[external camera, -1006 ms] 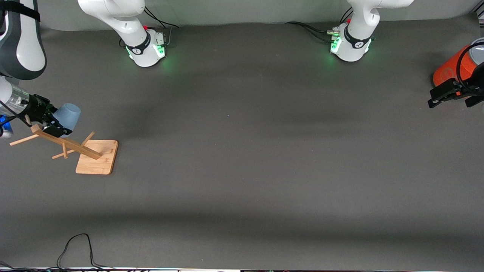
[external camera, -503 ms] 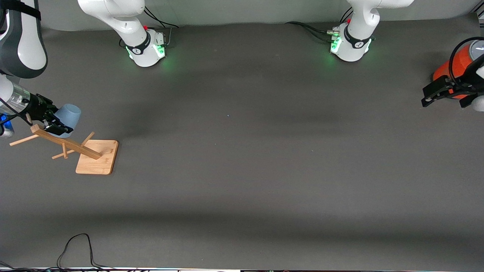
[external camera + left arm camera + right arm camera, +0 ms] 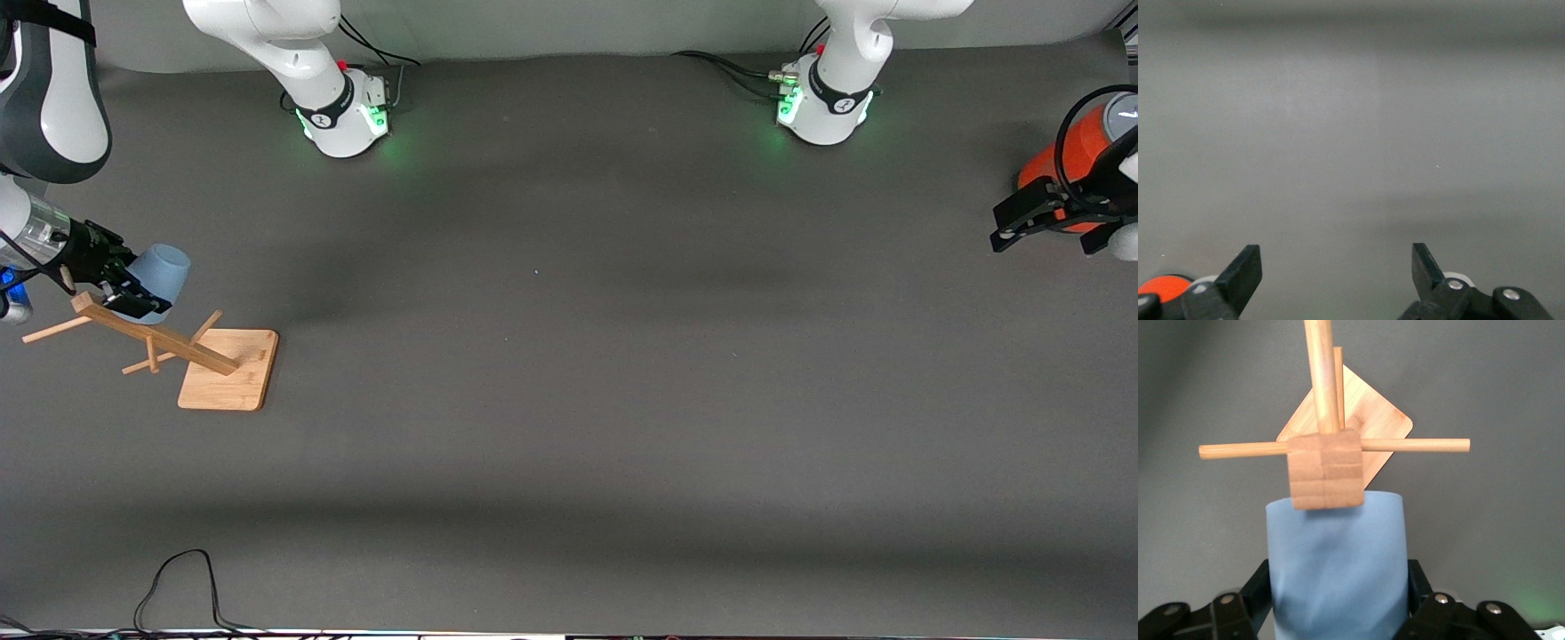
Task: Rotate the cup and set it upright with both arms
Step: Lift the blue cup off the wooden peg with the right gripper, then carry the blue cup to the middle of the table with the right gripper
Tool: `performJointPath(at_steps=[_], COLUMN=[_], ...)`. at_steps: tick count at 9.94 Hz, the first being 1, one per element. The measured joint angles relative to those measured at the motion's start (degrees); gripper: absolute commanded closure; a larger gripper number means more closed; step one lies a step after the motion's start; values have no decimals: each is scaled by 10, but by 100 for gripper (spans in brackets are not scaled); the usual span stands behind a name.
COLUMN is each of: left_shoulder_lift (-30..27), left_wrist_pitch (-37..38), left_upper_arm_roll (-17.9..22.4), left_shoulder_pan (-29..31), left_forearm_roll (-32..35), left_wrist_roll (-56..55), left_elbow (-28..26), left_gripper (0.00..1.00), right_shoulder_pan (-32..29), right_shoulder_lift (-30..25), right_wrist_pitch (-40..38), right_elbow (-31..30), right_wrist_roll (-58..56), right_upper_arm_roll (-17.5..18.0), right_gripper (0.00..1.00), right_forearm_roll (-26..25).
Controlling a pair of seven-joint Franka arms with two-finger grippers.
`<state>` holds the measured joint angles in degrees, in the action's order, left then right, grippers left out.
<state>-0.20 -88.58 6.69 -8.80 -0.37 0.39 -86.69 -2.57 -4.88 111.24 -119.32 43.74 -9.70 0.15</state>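
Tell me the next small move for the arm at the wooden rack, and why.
Probably lift the cup straight off the wooden rack. The right hand is shut on it, one finger on each side, with the rack's post top beside the cup. The left hand waits open beside the orange cylinder.

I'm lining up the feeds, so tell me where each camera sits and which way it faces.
Front view: high across the table, facing both bases; shows both arms.
Left wrist view: on the left arm, facing bare dark mat; open left gripper.
Right wrist view: on the right arm; right gripper shut on the pale blue plastic cup.
Shared with the front view: cup, wooden peg stand.
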Motion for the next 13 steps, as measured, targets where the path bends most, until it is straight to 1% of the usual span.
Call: performJointPath(at_steps=[2, 4, 6, 8, 10, 11, 12, 13], left_shoulder_lift=[0, 1, 2, 2, 2, 2, 2, 3], left_wrist_pitch=[0, 0, 0, 0, 0, 0, 1, 1], left_upper_arm_roll=[0, 1, 1, 1, 2, 2, 3, 3], left_shoulder_pan=[0, 1, 1, 1, 1, 2, 2, 2], left_forearm_roll=[0, 0, 0, 0, 0, 0, 0, 0], left_wrist_roll=[0, 0, 0, 0, 0, 0, 0, 0], left_elbow=[1, 1, 1, 1, 1, 1, 1, 1], left_gripper=[0, 0, 0, 0, 0, 0, 0, 0], right_shoulder_pan=[19, 60, 111, 177, 264, 312, 358, 397], right_shoulder_lift=[-26, -61, -88, -107, -111, -107, -96, -73], right_wrist_pitch=[-23, -54, -79, -93, -95, -92, -85, -74], right_elbow=[0, 0, -1, -2, -5, -5, -2, 10], right_wrist_roll=[5, 45, 108, 195, 313, 381, 448, 514], right_upper_arm_roll=[2, 3, 4, 6, 7, 9, 10, 11], right_gripper=[51, 53, 53, 53, 54, 56, 57, 57], right_forearm_roll=[1, 1, 1, 1, 2, 2, 2, 2])
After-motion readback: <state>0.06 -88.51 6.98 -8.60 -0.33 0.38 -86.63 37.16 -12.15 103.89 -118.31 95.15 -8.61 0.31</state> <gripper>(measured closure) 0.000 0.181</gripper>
